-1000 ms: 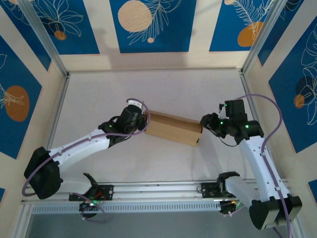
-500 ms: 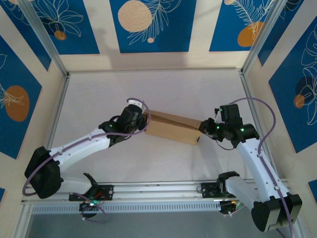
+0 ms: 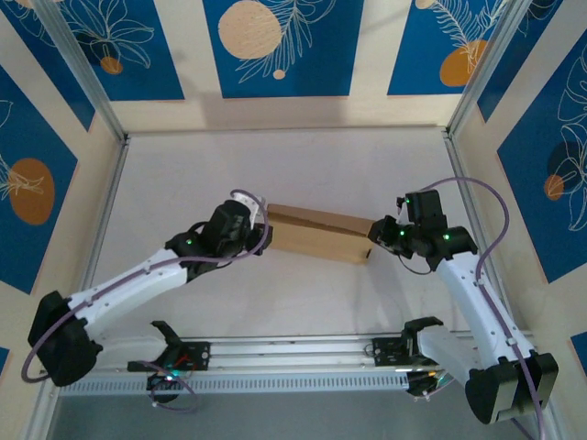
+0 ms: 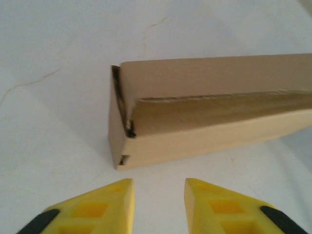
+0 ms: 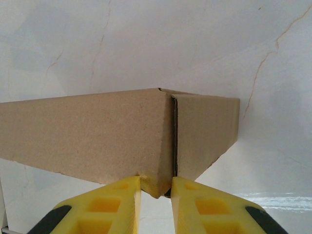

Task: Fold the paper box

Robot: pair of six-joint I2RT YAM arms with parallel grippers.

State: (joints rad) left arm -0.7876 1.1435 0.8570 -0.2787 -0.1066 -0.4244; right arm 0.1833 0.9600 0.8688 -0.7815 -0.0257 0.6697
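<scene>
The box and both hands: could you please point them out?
box point(image 3: 318, 240), top view, its middle.
left hand point(image 4: 158, 187), left wrist view, midway between fingertips.
right hand point(image 5: 156, 184), right wrist view, midway between fingertips.

left pincer point(image 4: 158, 189) off box point(image 4: 209, 134), right pincer point(image 5: 156, 184) gripping

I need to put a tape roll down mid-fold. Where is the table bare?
Bare table lies broad between the paper box and the back wall, and narrower between the box and the near rail. Crowded: the box's ends, left fingers just off one, right fingers pinching the other.
</scene>
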